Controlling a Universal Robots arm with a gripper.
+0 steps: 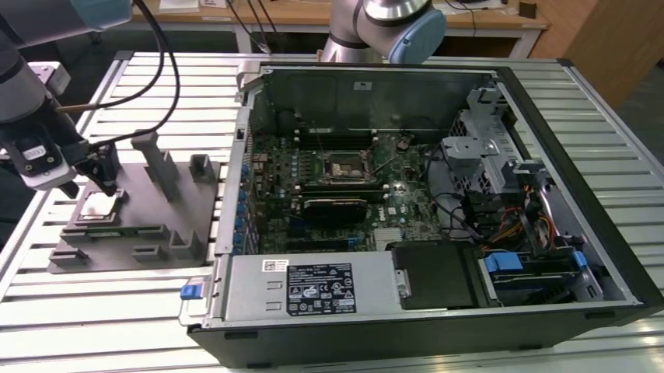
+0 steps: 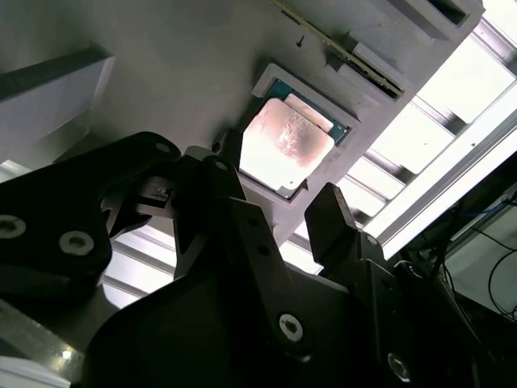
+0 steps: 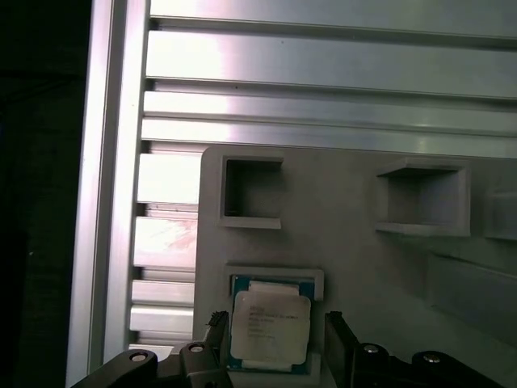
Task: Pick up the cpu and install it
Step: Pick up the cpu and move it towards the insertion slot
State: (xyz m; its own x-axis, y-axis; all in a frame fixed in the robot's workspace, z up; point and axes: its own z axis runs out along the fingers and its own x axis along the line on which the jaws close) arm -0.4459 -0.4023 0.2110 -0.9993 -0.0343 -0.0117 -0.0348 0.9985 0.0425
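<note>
At the exterior view's left, the gripper [image 1: 92, 186] hangs just above the cpu [image 1: 99, 207], which lies flat in its recess on the grey holder [image 1: 155, 229]. The jaws are released, with one finger on either side of the chip. The open case [image 1: 581, 194] fills the frame's right.

One cpu [image 3: 271, 327], one grey holder [image 1: 155, 229], one computer case [image 1: 415, 336].

Silvery cpu [image 3: 270, 328] (green rim), grey holder [image 3: 355, 210]
</note>
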